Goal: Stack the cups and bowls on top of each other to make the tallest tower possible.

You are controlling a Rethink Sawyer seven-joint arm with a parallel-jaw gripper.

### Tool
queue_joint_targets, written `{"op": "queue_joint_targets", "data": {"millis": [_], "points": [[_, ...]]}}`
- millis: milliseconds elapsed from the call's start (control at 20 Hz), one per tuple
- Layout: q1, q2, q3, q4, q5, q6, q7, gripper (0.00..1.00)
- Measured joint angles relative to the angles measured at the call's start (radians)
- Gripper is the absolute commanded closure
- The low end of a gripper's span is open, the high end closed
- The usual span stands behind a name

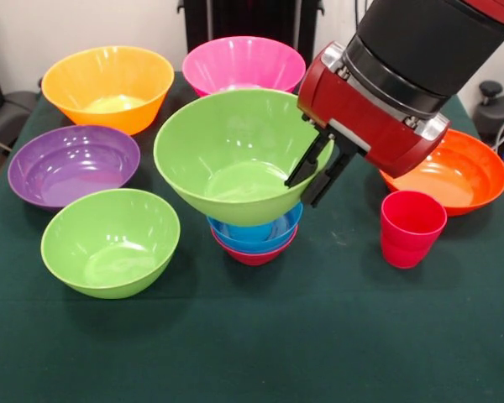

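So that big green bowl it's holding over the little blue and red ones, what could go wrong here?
The gripper pinches only one side of the lime green bowl's rim, and the bowl sits tilted, so it could slip or tip on release. It is far wider than the blue bowl and red bowl beneath, so the tower might wobble or topple. The red cup stands close by and could get knocked.

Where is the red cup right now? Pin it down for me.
In the front view, the red cup stands upright on the green tablecloth at picture right, just in front of the orange bowl and right of the gripper.
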Motion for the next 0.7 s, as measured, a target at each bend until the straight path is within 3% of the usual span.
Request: {"op": "queue_joint_targets", "data": {"millis": [700], "points": [[0.005, -0.062, 0.000, 0.027, 0.000, 0.000, 0.000, 1.00]]}}
